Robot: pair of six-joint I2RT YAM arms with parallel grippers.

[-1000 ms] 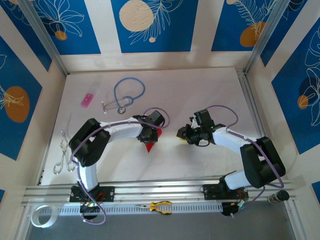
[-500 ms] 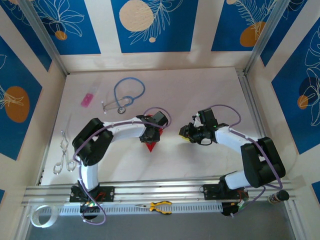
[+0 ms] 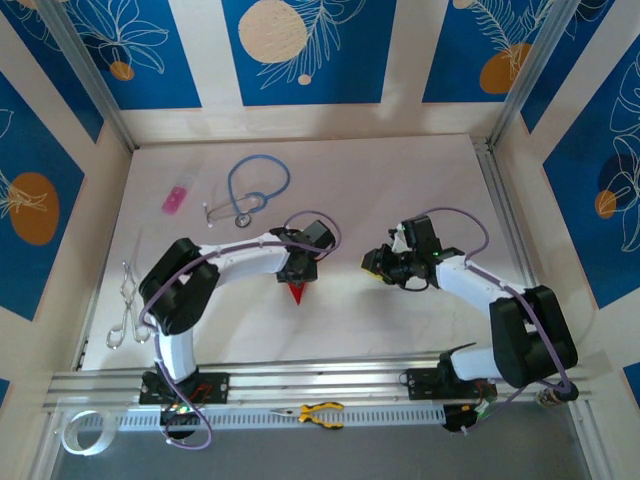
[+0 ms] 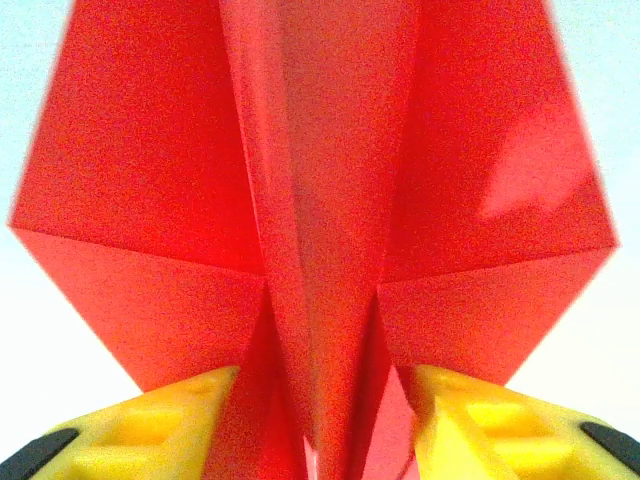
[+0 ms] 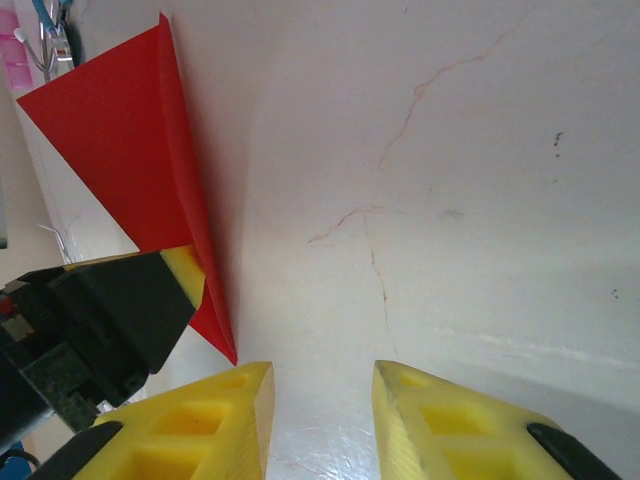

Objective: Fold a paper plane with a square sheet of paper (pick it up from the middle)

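The paper plane [image 4: 330, 200] is a bright red folded dart with a centre crease, and it spreads wide across the left wrist view. In the top view its sharp tip [image 3: 296, 294] pokes out toward the near edge from under my left gripper [image 3: 300, 272]. My left gripper [image 4: 322, 400] is open, its yellow fingertips [image 4: 190, 405] standing either side of the centre fold with gaps showing. My right gripper [image 5: 315, 400] is open over bare table, nothing between its fingers. In the right wrist view the plane [image 5: 120, 130] stands on edge to the left. In the top view the right gripper [image 3: 372, 263] sits to the plane's right.
A blue stethoscope [image 3: 255, 185] and a small pink item [image 3: 175, 199] lie at the back left. Metal scissors [image 3: 127, 305] rest by the left wall. Yellow-handled pliers [image 3: 320, 412] and a tape roll [image 3: 80, 435] sit on the near rail. The white table [image 3: 400, 180] is walled on three sides.
My left gripper's jaws have widened around the plane's centre fold. The right gripper has drawn back a little to the right, away from the plane.
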